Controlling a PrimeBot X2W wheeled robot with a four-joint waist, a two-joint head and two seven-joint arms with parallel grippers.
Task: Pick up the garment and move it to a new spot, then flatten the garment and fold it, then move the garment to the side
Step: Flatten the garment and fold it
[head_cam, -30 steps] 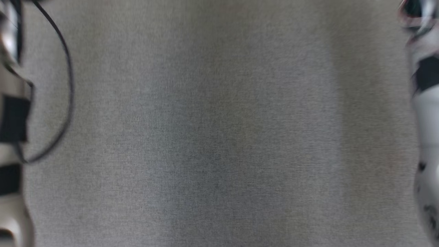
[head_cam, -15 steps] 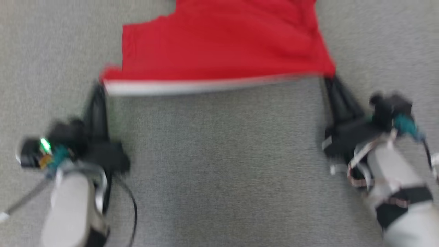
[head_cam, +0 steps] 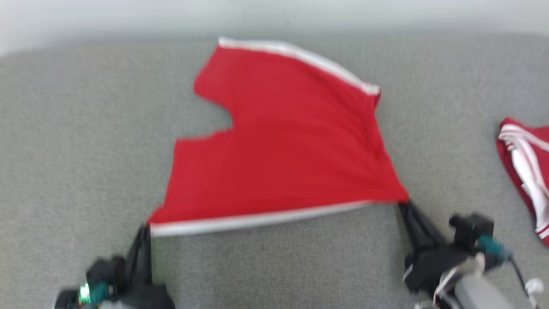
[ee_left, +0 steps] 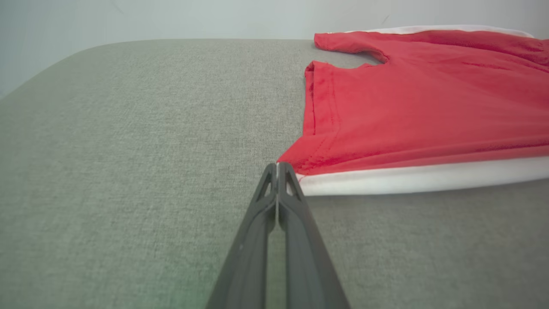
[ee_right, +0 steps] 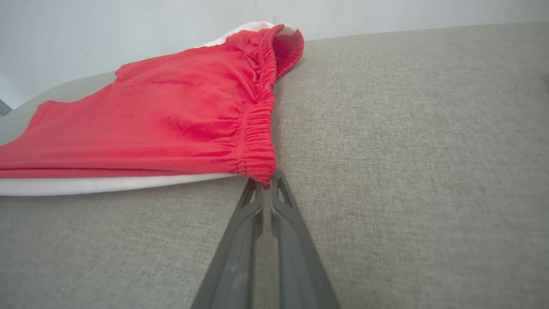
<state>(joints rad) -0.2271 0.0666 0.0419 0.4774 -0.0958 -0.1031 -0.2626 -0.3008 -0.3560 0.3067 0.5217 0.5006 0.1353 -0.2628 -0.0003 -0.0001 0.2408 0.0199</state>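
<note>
Your L fingers point(ee_left: 278, 171) and R fingers point(head_cam: 405, 210) each clamp a near corner of the red garment point(head_cam: 283, 141), white-edged, spread nearly flat beyond them.

Red shorts point(head_cam: 279, 141) on grey fabric surface point(head_cam: 64, 150)

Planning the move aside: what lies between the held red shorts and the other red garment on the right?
Bare grey surface lies between the shorts and the striped garment, seen in the head view.
</note>
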